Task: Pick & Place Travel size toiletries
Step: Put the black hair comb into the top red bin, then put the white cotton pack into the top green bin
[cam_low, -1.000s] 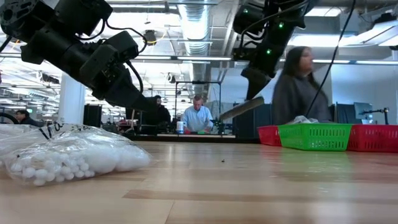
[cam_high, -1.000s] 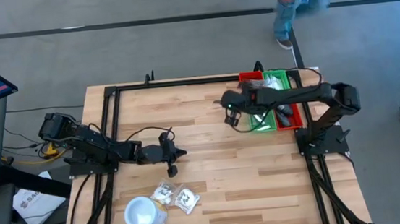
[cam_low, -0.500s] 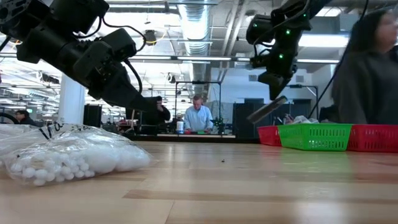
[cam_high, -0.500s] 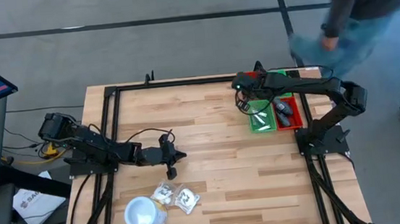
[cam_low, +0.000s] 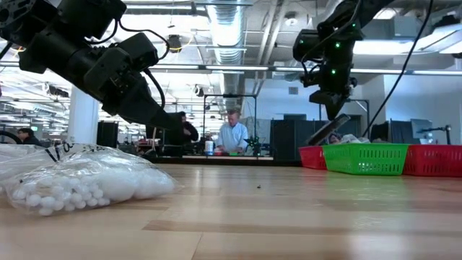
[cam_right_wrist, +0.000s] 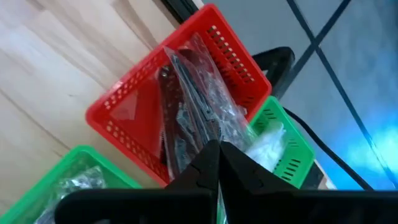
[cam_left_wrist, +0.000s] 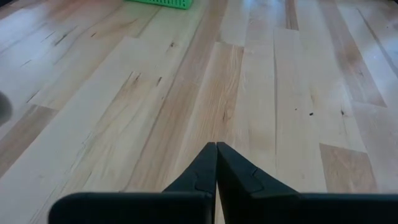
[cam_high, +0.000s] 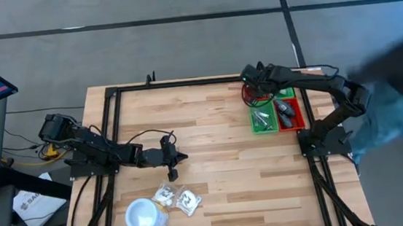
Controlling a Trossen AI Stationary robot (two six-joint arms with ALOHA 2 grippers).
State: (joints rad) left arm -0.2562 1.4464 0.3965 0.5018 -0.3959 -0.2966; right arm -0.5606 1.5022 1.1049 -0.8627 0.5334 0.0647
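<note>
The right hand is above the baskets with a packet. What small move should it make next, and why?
Probably lower a little, then open. The right hand is shut on a clear sachet with dark contents, which dangles over the red basket.

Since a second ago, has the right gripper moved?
Yes. In the high view the right gripper has swung from the green basket's left side toward the table's far edge, now over the far red basket.
</note>
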